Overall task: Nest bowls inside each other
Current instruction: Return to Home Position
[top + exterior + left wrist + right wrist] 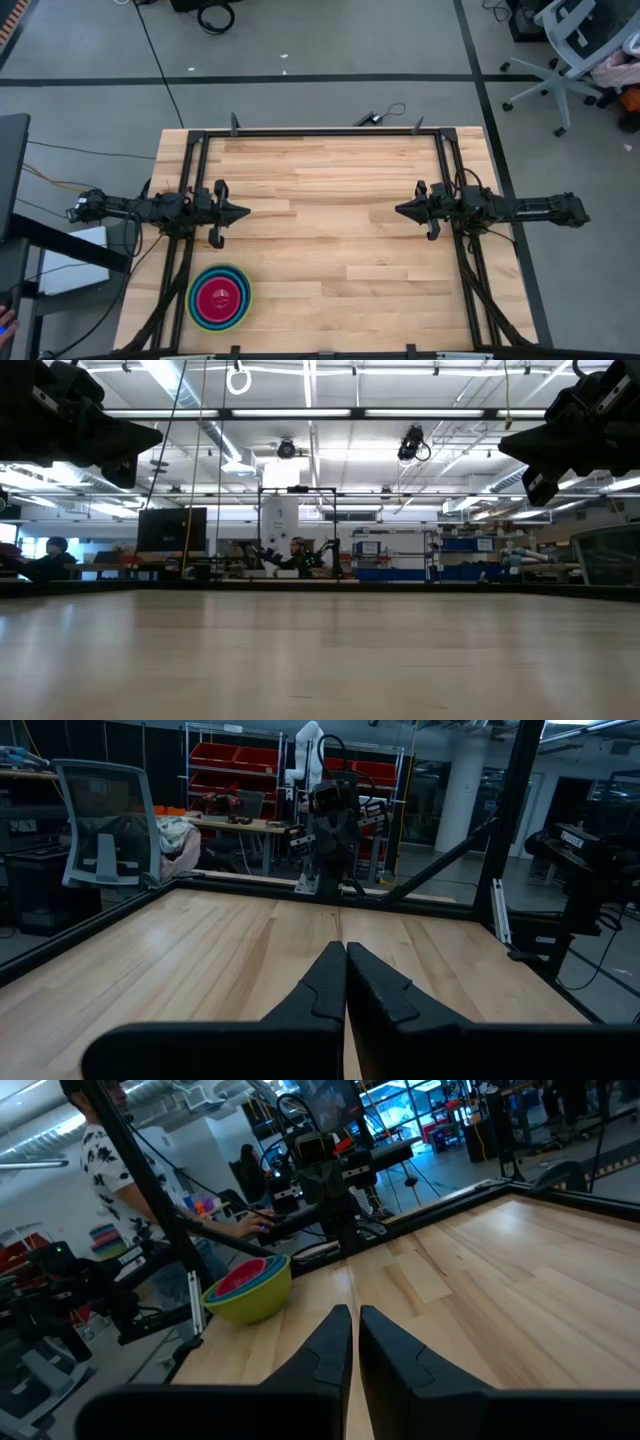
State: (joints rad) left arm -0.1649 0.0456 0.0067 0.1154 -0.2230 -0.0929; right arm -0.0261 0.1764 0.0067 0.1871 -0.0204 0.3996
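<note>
The bowls (220, 297) stand nested in one stack near the table's near left corner. The lime green bowl is outermost, with blue rims inside it and the magenta-pink bowl in the middle. The right wrist view shows the stack (248, 1288) resting upright on its base on the wood. My left gripper (245, 211) hovers shut at the table's left side, pointing level toward the right, farther from the near edge than the stack. My right gripper (398, 209) hovers shut at the right side, pointing level toward the left. Neither holds anything.
A black frame rail (320, 133) runs round the tabletop, with uprights beside each arm. Bare wood (330, 230) lies between the two grippers. A person (100, 1150) stands beyond the table's left side, close to the bowls.
</note>
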